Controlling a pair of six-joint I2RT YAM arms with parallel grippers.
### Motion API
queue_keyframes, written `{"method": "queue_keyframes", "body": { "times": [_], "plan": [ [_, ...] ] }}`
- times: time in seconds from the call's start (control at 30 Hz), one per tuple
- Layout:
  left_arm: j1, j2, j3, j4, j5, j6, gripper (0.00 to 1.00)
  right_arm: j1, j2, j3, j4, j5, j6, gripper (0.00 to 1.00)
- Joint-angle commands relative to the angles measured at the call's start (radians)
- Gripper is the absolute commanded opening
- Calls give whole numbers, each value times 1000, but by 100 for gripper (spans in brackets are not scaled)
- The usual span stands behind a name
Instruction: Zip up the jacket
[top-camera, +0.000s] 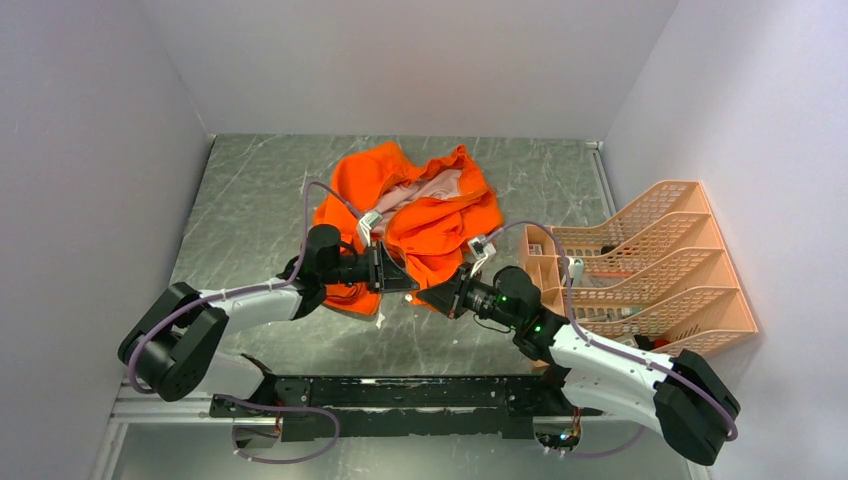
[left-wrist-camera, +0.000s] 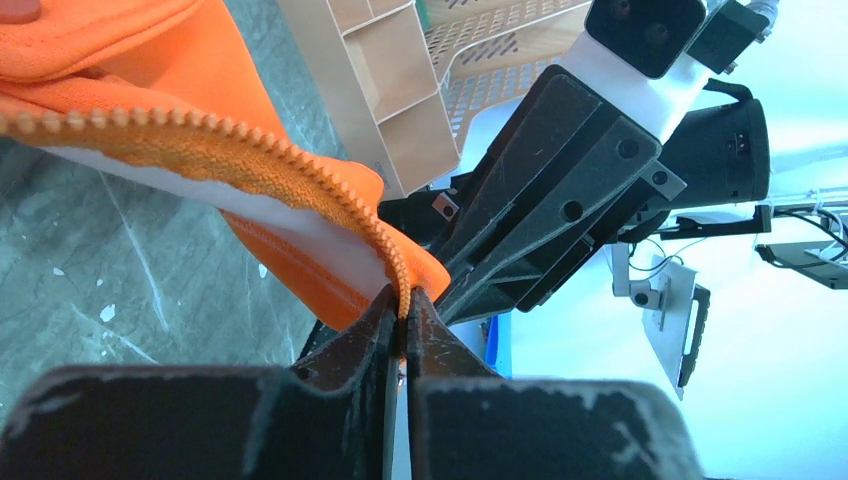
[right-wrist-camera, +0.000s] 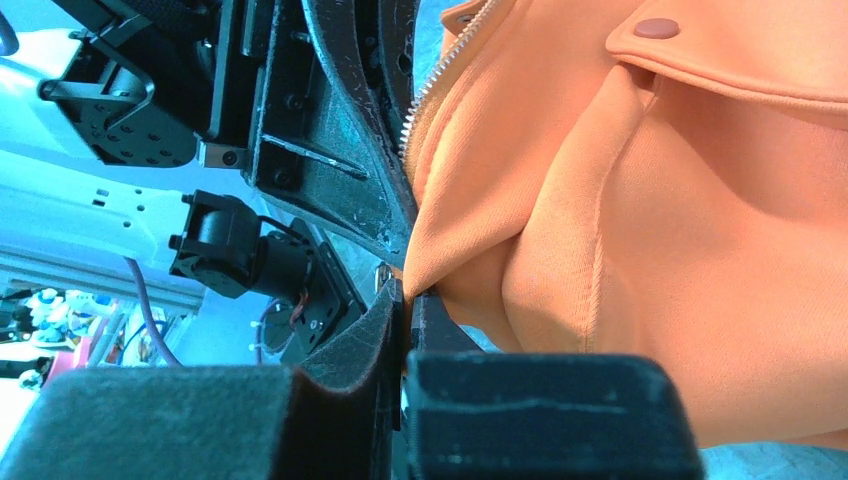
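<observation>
Both grippers meet just in front of the arm bases, tips almost touching. The left gripper (left-wrist-camera: 403, 312) has its fingers pressed together on the very end of one front edge, where the row of zipper teeth (left-wrist-camera: 200, 130) runs down into the pinch. The right gripper (right-wrist-camera: 408, 300) is closed on a folded corner of the opposite lower edge, with only a small nip of cloth between its pads. Risks, as I judge them: either nip is shallow, so any pull toward 6 o'clock could slide the fabric out; the two sets of fingers are crowded together, so an inward move could knock one against the other; and if the two bottom ends sit at unequal height the pin will not seat in the box and the teeth will mis-mesh (no slider or pull tab is visible in any view, so I cannot tell which side carries it). The jacket (top-camera: 430, 215) lies crumpled on the table (top-camera: 250, 200), its lower corners lifted into the fingers and its bulk spreading from them toward 12 o'clock, pink lining showing near the far end. A pocket flap with a snap (right-wrist-camera: 655, 27) hangs just beyond the right gripper's hold. The basket rack (top-camera: 640, 260) stands at 3 o'clock, apart from the cloth.
</observation>
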Motion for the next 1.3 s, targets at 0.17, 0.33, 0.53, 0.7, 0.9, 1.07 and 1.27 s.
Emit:
{"method": "queue_keyframes", "body": {
  "times": [0.17, 0.33, 0.53, 0.7, 0.9, 1.07, 1.27],
  "plan": [
    [5, 21, -35, 176, 54, -43, 8, -9, -11, -6, 105, -67, -9, 0],
    [5, 26, -45, 232, 67, -60, 8, -9, 0, -3, 109, -74, -8, 14],
    [5, 23, -42, 241, 74, -56, 8, -9, 9, 1, 114, -78, -9, 21],
    [3, 33, -42, 263, 81, -65, 8, -8, 26, 8, 120, -90, -13, 23],
    [2, 40, -40, 274, 87, -69, 8, -9, 30, 7, 125, -94, -11, 23],
    [-2, 52, -33, 280, 98, -70, 8, -9, 32, 8, 130, -100, -12, 13],
    [-3, 47, -25, 261, 93, -54, 8, -9, 18, 5, 133, -96, -8, 0]
  ]
}}
